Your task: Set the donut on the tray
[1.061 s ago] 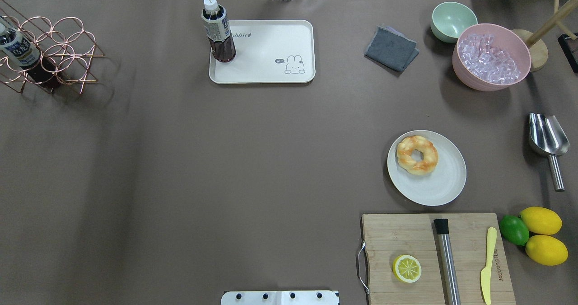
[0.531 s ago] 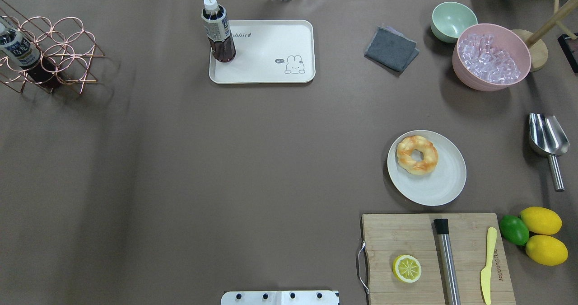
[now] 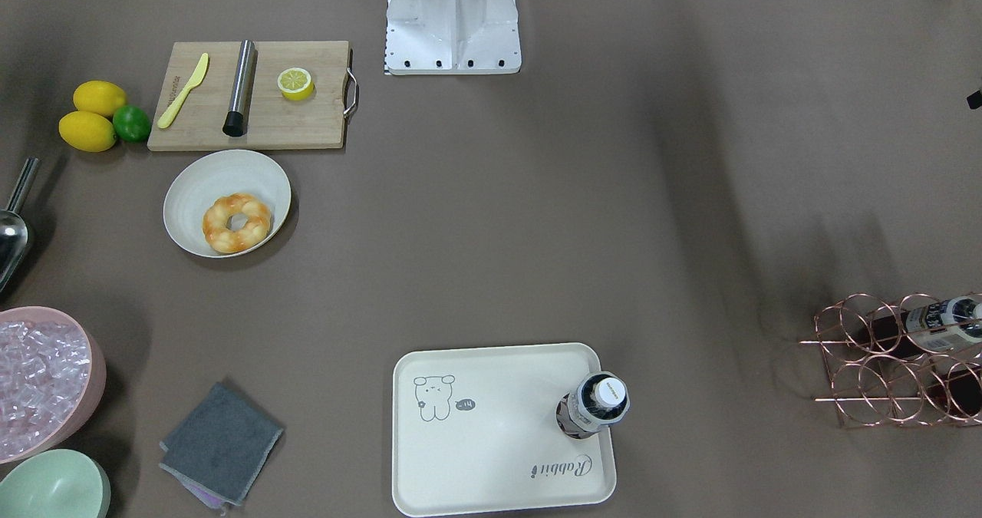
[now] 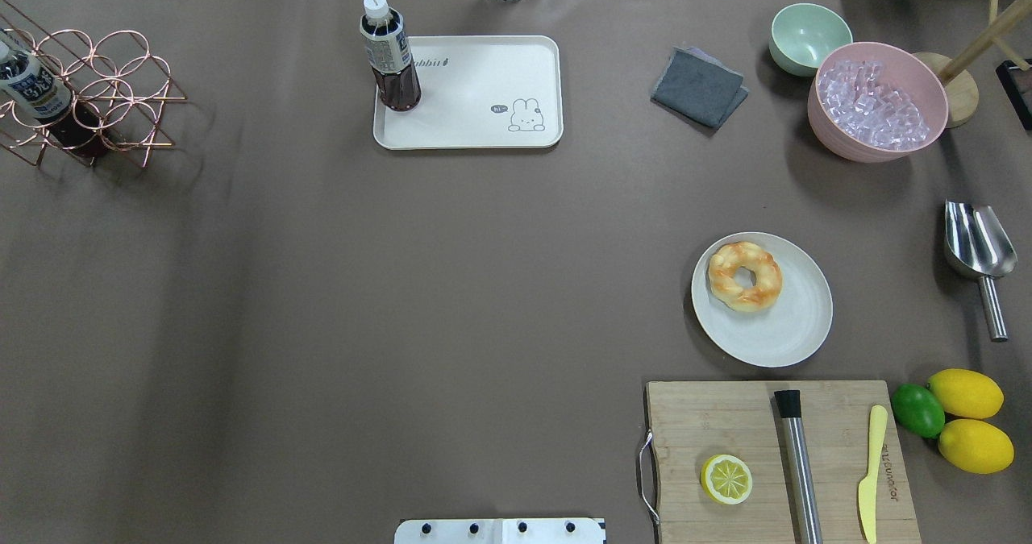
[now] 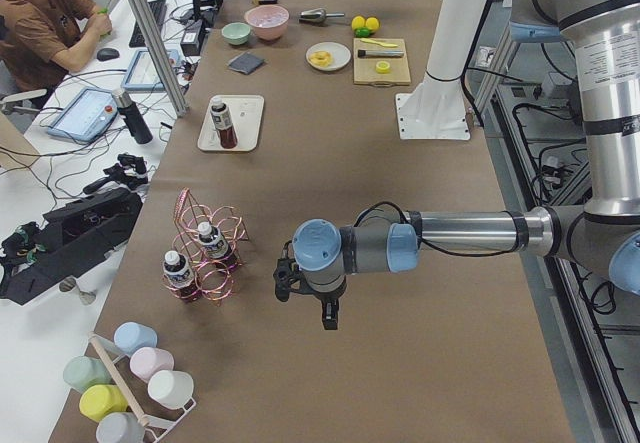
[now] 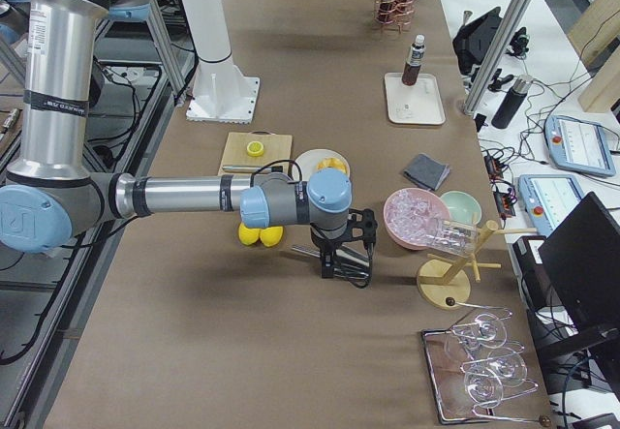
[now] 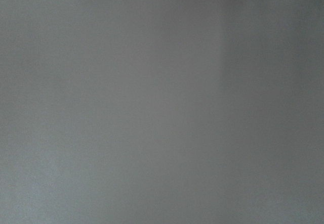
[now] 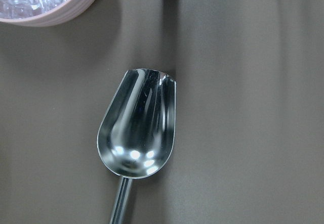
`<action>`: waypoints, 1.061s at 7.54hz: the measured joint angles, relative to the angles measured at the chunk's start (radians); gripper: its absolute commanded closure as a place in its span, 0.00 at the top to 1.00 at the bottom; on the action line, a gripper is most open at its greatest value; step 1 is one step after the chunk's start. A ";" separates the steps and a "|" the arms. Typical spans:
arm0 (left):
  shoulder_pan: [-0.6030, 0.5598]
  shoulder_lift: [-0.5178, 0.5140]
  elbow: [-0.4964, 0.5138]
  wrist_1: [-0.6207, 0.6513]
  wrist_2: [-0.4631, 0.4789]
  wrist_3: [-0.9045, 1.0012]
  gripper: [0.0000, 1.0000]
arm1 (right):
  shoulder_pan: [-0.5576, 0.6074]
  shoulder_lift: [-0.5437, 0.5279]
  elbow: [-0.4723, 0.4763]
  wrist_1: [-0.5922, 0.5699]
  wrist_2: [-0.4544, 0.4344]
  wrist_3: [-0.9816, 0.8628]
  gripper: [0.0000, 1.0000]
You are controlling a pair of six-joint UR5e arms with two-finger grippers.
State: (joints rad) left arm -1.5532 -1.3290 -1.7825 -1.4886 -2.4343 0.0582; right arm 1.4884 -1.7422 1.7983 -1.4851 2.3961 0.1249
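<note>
The golden-orange donut (image 4: 745,276) lies on a round cream plate (image 4: 790,330) at the right of the table; it also shows in the front view (image 3: 236,223). The cream-white rabbit tray (image 4: 472,93) lies at the far middle, with a dark drink bottle (image 4: 390,54) standing on its left end. My left gripper (image 5: 325,313) shows in the left side view and just at the right edge of the front view, hanging above bare table near the wire rack. My right gripper (image 6: 349,269) shows only in the right side view, above the steel scoop (image 8: 137,128). I cannot tell whether either is open or shut.
A wooden cutting board (image 4: 726,415) holds a lemon half (image 4: 726,479), a steel muddler and a yellow knife. Lemons and a lime (image 4: 917,409) lie beside it. A pink bowl of ice (image 4: 877,101), a green bowl, a grey cloth (image 4: 698,86) and a copper bottle rack (image 4: 89,97) stand around.
</note>
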 measured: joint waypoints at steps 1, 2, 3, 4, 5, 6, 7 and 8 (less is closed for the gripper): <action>0.000 0.002 0.000 0.000 -0.001 0.000 0.98 | 0.000 -0.002 0.001 0.001 -0.001 -0.003 1.00; 0.000 0.004 0.000 0.001 -0.001 -0.001 0.98 | -0.003 0.000 0.003 0.003 -0.004 -0.003 1.00; 0.002 0.006 0.001 0.001 -0.002 -0.001 0.98 | -0.021 0.007 0.007 0.008 -0.006 0.012 1.00; 0.008 0.008 0.002 0.001 -0.004 -0.001 0.98 | -0.067 0.033 0.009 0.016 -0.008 0.075 1.00; 0.012 0.009 0.008 0.000 -0.004 -0.001 0.98 | -0.127 0.067 0.010 0.046 -0.020 0.172 1.00; 0.015 0.009 0.015 0.001 -0.005 0.000 0.98 | -0.203 0.103 0.007 0.102 -0.046 0.295 1.00; 0.017 0.010 0.019 0.000 -0.005 0.000 0.98 | -0.304 0.141 0.004 0.164 -0.097 0.419 1.00; 0.018 0.010 0.024 0.000 -0.005 0.001 0.98 | -0.403 0.189 -0.001 0.198 -0.135 0.513 1.00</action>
State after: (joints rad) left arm -1.5351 -1.3194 -1.7581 -1.4888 -2.4390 0.0590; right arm 1.0850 -1.5532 1.7971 -1.2870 2.2614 0.6382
